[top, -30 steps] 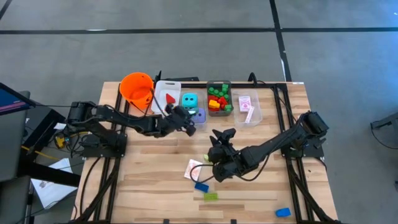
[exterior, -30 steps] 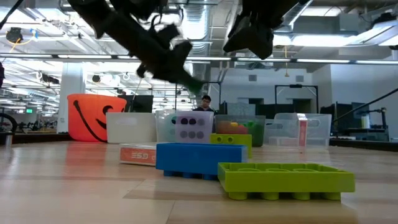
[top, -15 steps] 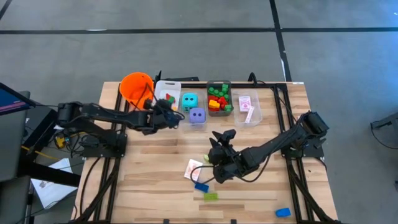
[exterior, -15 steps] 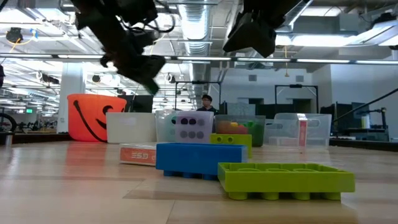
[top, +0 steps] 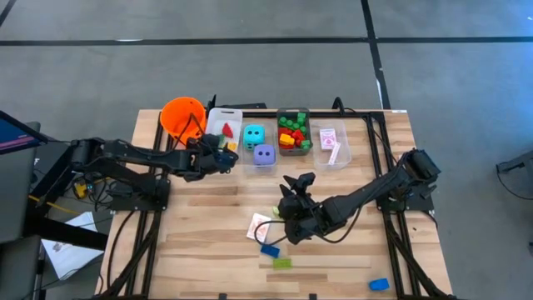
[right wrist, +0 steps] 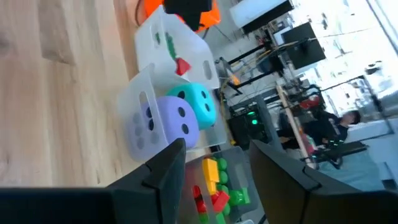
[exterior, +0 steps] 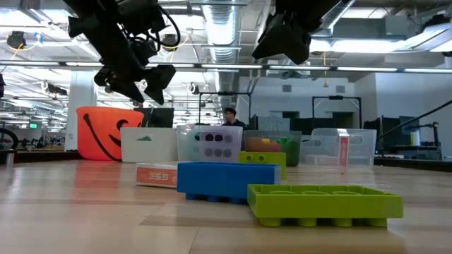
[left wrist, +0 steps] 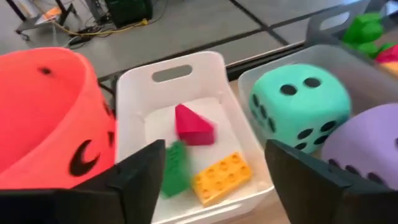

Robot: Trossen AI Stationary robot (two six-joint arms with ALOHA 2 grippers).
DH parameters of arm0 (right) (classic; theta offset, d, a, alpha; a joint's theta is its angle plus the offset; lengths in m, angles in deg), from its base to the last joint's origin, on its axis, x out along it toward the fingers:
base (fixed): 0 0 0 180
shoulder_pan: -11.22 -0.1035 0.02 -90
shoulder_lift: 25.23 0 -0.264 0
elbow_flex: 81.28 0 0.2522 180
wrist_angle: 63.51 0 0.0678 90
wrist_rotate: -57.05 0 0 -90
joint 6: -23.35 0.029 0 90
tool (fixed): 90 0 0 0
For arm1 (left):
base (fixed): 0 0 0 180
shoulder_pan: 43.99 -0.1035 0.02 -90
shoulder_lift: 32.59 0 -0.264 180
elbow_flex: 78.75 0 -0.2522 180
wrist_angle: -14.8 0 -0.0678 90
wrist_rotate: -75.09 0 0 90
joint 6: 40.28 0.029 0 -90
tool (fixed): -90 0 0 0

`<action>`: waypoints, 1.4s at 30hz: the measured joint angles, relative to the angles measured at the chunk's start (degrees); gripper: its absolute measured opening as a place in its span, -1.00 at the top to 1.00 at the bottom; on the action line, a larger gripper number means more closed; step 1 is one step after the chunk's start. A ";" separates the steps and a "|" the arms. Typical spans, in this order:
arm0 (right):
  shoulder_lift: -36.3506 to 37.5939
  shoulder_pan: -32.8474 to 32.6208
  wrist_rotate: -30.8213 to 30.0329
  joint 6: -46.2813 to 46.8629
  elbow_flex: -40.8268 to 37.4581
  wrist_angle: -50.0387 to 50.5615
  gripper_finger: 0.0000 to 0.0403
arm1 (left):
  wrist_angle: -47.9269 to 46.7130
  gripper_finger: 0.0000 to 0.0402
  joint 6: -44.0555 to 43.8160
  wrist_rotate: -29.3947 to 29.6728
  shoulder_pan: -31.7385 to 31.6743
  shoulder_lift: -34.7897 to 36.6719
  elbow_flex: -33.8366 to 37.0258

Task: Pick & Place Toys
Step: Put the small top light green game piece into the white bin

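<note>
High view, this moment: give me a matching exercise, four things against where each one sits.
Things:
1. red wedge
2. teal die
3. blue brick
4. playing cards

Places:
A. bare table, beside a green brick
B. rightmost clear bin
C. white bin next to the orange bucket
D. bin shared with the purple die

Pairs: 1-C, 2-D, 3-A, 4-B
</note>
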 joint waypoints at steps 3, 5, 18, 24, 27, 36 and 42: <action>0.00 -0.06 7.43 -0.09 0.00 -0.29 0.14 | 2.70 -0.42 0.11 -2.22 0.00 0.00 0.37; 0.00 -0.63 14.02 -1.39 -0.02 -2.14 0.14 | 5.63 -0.43 2.16 -5.46 0.00 0.00 0.38; 1.73 -7.37 15.34 15.36 -0.01 10.82 0.14 | 29.75 -0.42 25.12 -33.66 3.41 0.00 0.38; 1.95 -9.43 11.64 25.54 -2.55 15.40 0.14 | 34.87 -0.42 28.96 -33.78 3.39 -0.01 0.38; 2.33 -10.42 10.13 29.22 -7.69 14.96 0.14 | 37.41 -0.42 30.84 -33.72 3.13 -0.02 0.38; 7.96 -13.99 14.41 24.80 -29.64 -23.48 0.14 | 41.88 -0.42 33.53 -33.65 3.01 -0.02 0.36; 8.10 -10.34 29.29 8.53 -44.13 -72.41 0.14 | 43.85 -0.42 34.33 -33.65 2.54 -0.02 0.36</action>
